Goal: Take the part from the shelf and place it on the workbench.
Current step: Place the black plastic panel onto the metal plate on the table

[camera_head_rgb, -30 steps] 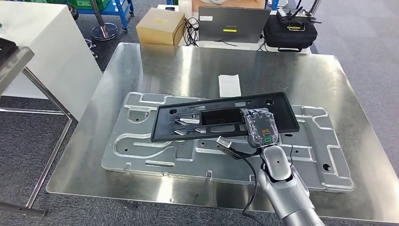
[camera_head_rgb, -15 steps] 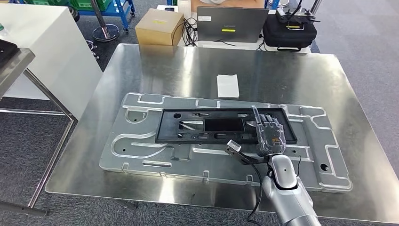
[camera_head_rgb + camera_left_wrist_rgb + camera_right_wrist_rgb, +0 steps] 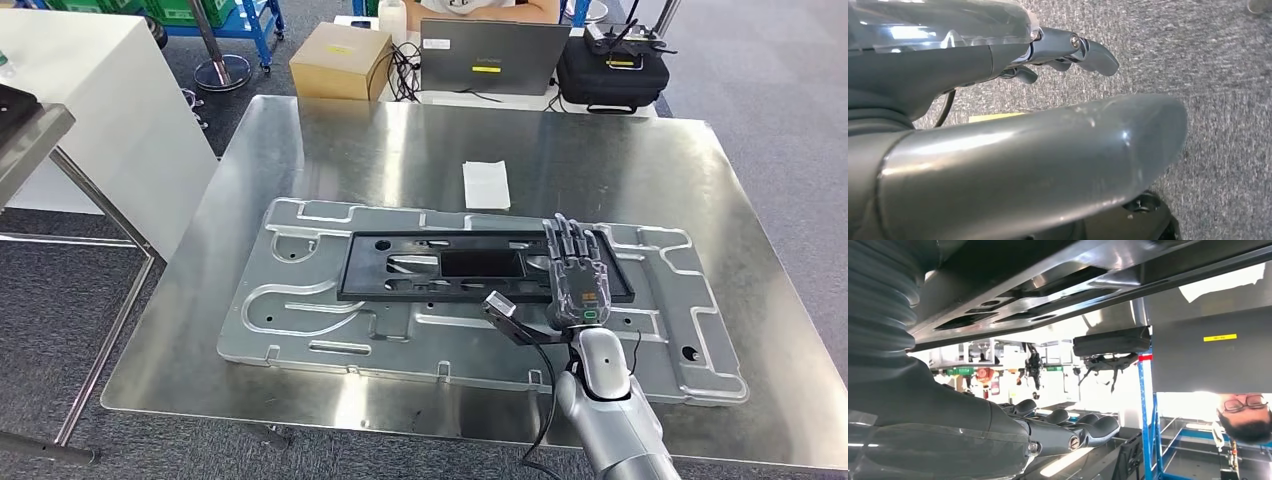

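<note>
Head view, right robot hand [image 3: 577, 282] fingers extended over black part [image 3: 450, 265]

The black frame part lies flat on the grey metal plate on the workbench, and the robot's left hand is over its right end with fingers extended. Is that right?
One thing is wrong: it is the right hand, not the left, that is over the right end of the black frame part, as the head view shows. The part does lie flat on the grey metal plate on the workbench.
</note>
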Motion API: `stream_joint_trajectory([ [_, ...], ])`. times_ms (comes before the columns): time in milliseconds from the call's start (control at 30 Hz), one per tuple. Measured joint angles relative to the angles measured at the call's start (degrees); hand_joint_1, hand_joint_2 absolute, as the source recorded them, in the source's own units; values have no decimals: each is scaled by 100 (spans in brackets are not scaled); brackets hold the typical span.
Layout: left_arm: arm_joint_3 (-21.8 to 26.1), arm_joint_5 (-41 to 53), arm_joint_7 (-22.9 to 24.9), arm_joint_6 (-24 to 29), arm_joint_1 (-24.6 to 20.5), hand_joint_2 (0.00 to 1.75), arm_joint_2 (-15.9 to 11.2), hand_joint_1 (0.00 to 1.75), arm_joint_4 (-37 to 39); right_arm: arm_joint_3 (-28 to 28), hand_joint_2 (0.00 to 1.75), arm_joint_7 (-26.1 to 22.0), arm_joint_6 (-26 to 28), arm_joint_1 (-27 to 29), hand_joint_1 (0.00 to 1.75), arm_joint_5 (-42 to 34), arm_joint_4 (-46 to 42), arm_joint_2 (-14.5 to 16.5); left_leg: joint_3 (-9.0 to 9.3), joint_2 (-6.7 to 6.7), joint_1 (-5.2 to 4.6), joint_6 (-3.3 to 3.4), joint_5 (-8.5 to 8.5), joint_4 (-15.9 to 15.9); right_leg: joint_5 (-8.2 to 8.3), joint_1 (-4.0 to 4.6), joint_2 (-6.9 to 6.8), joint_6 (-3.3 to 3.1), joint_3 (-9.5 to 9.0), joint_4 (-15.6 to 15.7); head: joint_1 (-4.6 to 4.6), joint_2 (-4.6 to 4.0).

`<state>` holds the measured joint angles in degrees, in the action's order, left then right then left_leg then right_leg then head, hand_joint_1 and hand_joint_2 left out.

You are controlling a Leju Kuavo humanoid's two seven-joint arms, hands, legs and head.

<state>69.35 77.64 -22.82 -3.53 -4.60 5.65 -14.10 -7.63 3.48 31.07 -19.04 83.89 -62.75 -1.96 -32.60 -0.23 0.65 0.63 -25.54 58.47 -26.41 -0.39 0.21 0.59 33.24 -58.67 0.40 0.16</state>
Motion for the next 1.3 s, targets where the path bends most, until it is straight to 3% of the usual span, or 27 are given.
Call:
stream_joint_trajectory([
  [67, 19, -20, -5, -28, -5, 0, 12, 0, 0, 33, 175, -7, 31, 22, 0, 0, 3, -1, -29, 22, 15, 89, 59, -47, -303, -15, 2, 55, 121, -324, 22, 0],
  [133, 39, -26, -10, -38, -8, 0, 14, 0, 0, 48, 175, -17, 50, 58, 0, 0, 7, 2, -98, 34, 7, 133, 107, -50, -751, -33, -3, 100, 381, -1015, 41, -1],
  [167, 49, -29, -12, -41, -7, 0, 14, 0, 0, 56, 175, -26, 55, 76, 0, 0, 8, 3, -137, 38, 2, 137, 131, -45, -896, -39, -3, 113, 487, -1332, 41, 0],
  [200, 58, -31, -13, -45, -5, 0, 14, 0, 0, 64, 175, -36, 59, 89, 0, 0, 8, 4, -175, 40, -2, 136, 157, -39, -932, -43, -4, 119, 509, -1487, 41, -1],
  [233, 67, -32, -14, -48, -2, 0, 15, 0, 0, 73, 175, -46, 60, 95, 0, 0, 8, 4, -210, 42, -4, 131, 182, -32, -862, -43, -4, 115, 424, -1430, 42, -1],
  [267, 74, -33, -15, -51, -1, 0, 15, 0, 0, 83, 175, -55, 60, 94, 0, 0, 7, 4, -240, 40, -5, 122, 208, -27, -713, -41, -5, 99, 227, -1155, 43, -1],
  [333, 78, -33, -16, -68, -3, 0, 25, 0, 0, 97, 175, -63, 60, 76, 0, 0, 1, 5, -279, 32, -12, 87, 263, -21, -445, -15, -9, 35, -300, -329, 39, -1],
  [367, 79, -33, -17, -79, -3, 0, 32, 0, 0, 102, 175, -65, 59, 71, 0, 0, -3, 6, -284, 26, -12, 58, 295, -26, -362, 8, -12, 3, -470, -34, 38, -1],
  [400, 80, -33, -17, -87, -5, 0, 39, 0, 0, 108, 175, -66, 57, 69, 0, 0, -7, 7, -287, 21, -10, 23, 330, -33, -330, 31, -14, -27, -553, 140, 47, -1],
  [500, 84, -34, -17, -94, 0, 0, 47, 0, 0, 123, 175, -66, 53, 88, 0, 0, -8, 17, -324, 10, -5, -95, 416, -63, -203, 38, -21, -108, -487, 242, 75, -1],
  [533, 84, -34, -17, -95, 2, 0, 46, 0, 0, 125, 175, -67, 52, 97, 0, 1, -7, 27, -377, 7, -7, -122, 325, 6, -130, 16, -27, -149, -442, 271, 70, -1],
  [567, 85, -35, -18, -96, 6, 0, 44, 0, 0, 126, 175, -68, 51, 108, 0, 1, -5, 37, -457, 4, -8, -147, 126, 182, -50, -8, -35, -183, -382, 306, 62, -1],
  [633, 85, -35, -18, -97, 7, 0, 42, 0, 1, 127, 175, -69, 51, 124, 0, 2, -3, 48, -654, 5, 9, -181, -469, 832, 86, -27, -42, -220, -224, 322, 42, 0],
  [667, 85, -35, -18, -97, 8, 0, 43, 0, 2, 127, 175, -69, 53, 129, 0, 2, -2, 49, -715, 6, 16, -204, -687, 1185, 146, -26, -45, -216, -137, 314, 34, -1],
  [700, 85, -35, -18, -98, 8, 0, 43, 0, 2, 128, 175, -69, 54, 131, 0, 2, -2, 49, -712, 6, 21, -222, -768, 1433, 205, -26, -47, -208, -51, 301, 31, -1],
  [733, 85, -35, -18, -98, 7, 0, 42, 0, 2, 129, 175, -69, 54, 132, 0, 2, -2, 50, -629, 7, 24, -235, -720, 1518, 258, -27, -49, -194, 34, 281, 31, -1],
  [767, 85, -35, -18, -98, 6, 0, 40, 0, 2, 132, 175, -72, 54, 130, 0, 3, -2, 50, -447, 7, 27, -239, -576, 1394, 304, -30, -49, -175, 114, 254, 30, -1],
  [833, 85, -35, -19, -104, -3, 0, 36, 0, 2, 144, 175, -80, 49, 123, 0, 10, -14, 50, 123, 5, 33, -232, -370, 708, 377, -28, -47, -124, 251, 179, 28, 0],
  [900, 85, -39, -28, -120, -16, 0, 34, 0, 2, 161, 175, -90, 36, 124, 0, 26, -36, 50, 560, -10, 19, -184, -423, 55, 442, -10, -45, -54, 333, 104, 34, 1],
  [967, 86, -44, -42, -132, -19, 0, 34, 0, 2, 169, 175, -98, 22, 151, 0, 41, -49, 50, 624, -18, -6, -98, -463, -135, 528, -4, -44, 25, 360, 92, 34, 1],
  [1033, 87, -51, -50, -139, -20, 0, 38, 0, 3, 174, 175, -108, 18, 210, 0, 52, -46, 49, 524, 11, -5, 21, -363, -139, 466, -27, -38, 92, 417, 46, 16, 0],
  [1100, 88, -59, -55, -145, -24, 0, 41, 0, 4, 181, 175, -124, 19, 267, 0, 68, -44, 48, 376, 41, -2, 125, -224, -148, -12, -49, -30, 135, 589, -337, 18, 0],
  [1167, 89, -67, -58, -147, -23, 0, 38, 0, 4, 190, 175, -134, 23, 297, 0, 79, -43, 48, 193, 48, -19, 161, -82, -139, -579, -53, -29, 163, 805, -1076, 32, 0],
  [1200, 90, -71, -58, -147, -20, 0, 37, 0, 4, 195, 175, -134, 26, 311, 0, 83, -42, 48, 98, 50, -31, 162, -13, -132, -691, -52, -29, 169, 859, -1405, 33, 0],
  [1233, 91, -76, -59, -149, -17, 0, 36, 0, 4, 198, 175, -134, 29, 328, 0, 88, -40, 48, 3, 50, -45, 159, 52, -124, -668, -50, -29, 164, 833, -1585, 32, -1],
  [1267, 93, -79, -59, -152, -13, 0, 36, 0, 4, 200, 175, -136, 32, 344, 0, 95, -40, 48, -84, 50, -58, 152, 109, -115, -542, -45, -29, 146, 705, -1563, 32, -1],
  [1300, 95, -81, -58, -156, -11, 0, 36, 0, 4, 200, 175, -137, 33, 355, 0, 102, -40, 48, -157, 49, -70, 146, 158, -104, -380, -35, -27, 112, 473, -1325, 32, -1],
])
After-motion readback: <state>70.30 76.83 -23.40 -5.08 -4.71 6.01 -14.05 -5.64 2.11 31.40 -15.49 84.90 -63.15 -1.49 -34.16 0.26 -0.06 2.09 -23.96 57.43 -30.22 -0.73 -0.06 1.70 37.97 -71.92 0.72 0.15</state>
